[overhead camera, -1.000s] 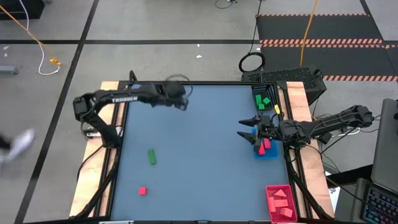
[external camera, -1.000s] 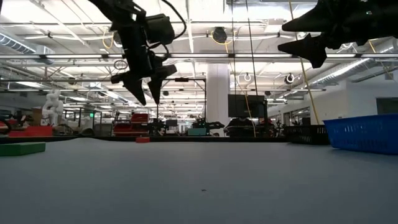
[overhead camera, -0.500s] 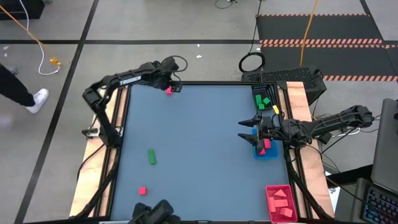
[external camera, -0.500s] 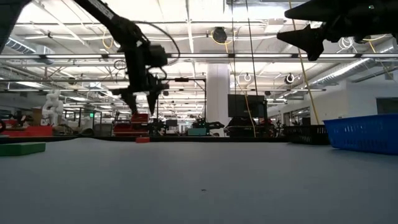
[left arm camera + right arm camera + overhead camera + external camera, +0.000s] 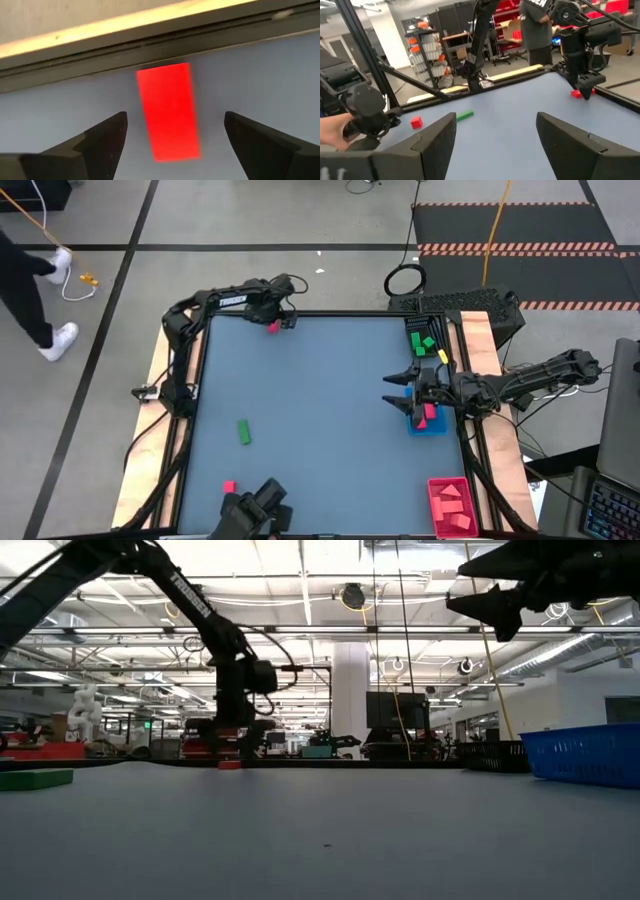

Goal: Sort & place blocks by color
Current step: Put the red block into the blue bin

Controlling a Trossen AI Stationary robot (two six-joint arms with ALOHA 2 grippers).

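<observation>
Since a second ago the left gripper [image 5: 273, 322] has travelled to the table's [image 5: 320, 430] far edge and come down over the red bar [image 5: 271, 327] lying just inside the rim there; in the left wrist view that red bar [image 5: 168, 111] sits between the two fingers [image 5: 102, 142], which stand wide apart on either side and do not touch it; the right gripper [image 5: 400, 389] hovers above the table by the right edge, fingers spread and empty, much as before; a dark object [image 5: 250, 515] has come in at the near edge; just under the right gripper's wrist the blue tray [image 5: 427, 426] at the right edge holds a pink block [image 5: 430, 412]; the black tray [image 5: 424, 340] at the far right corner holds green blocks [image 5: 421, 341]; the red tray [image 5: 450, 505] at the near right corner holds red blocks [image 5: 452, 501]; a green bar [image 5: 243, 431] lies left of the table's middle and a small red cube [image 5: 229, 486] lies towards the near left corner; a person's legs [image 5: 30, 290] show on the floor beyond the left side.
</observation>
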